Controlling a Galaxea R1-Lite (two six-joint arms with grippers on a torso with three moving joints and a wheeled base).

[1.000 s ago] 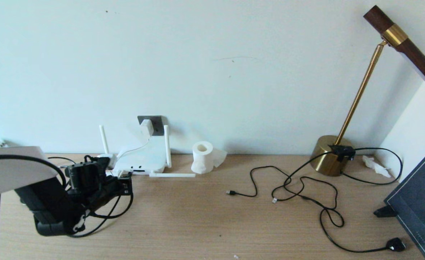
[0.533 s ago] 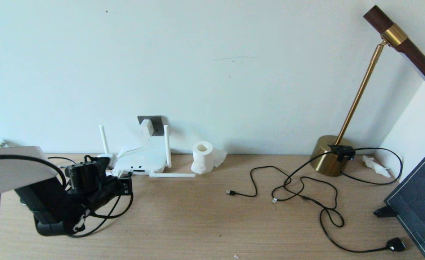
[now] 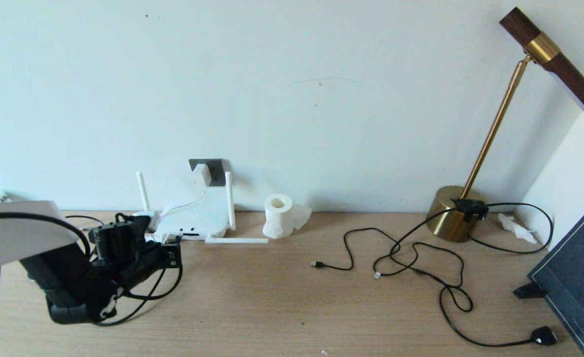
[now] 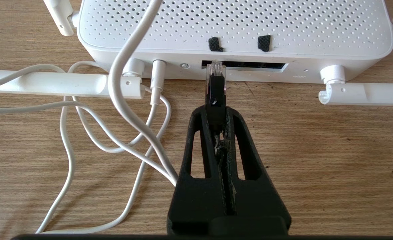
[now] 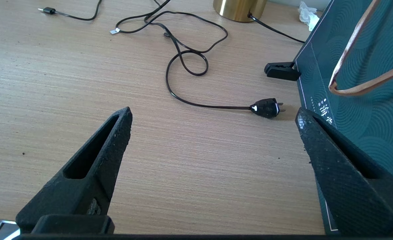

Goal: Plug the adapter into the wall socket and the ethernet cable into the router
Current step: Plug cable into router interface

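Left wrist view shows my left gripper [image 4: 215,115] clamped on the ethernet cable [image 4: 215,87] plug, unmoved at the router [image 4: 236,33] port mouth, still unseated; my right gripper [image 5: 213,126] gapes empty.

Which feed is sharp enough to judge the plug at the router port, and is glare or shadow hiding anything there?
Left wrist view: sharp and evenly lit, the clear plug tip shows at the router port slot, jaws shut on it, no glare. Head view: the left gripper is small and dark there, the port is too small to judge. Right wrist view: sharp, but it faces away from the router.
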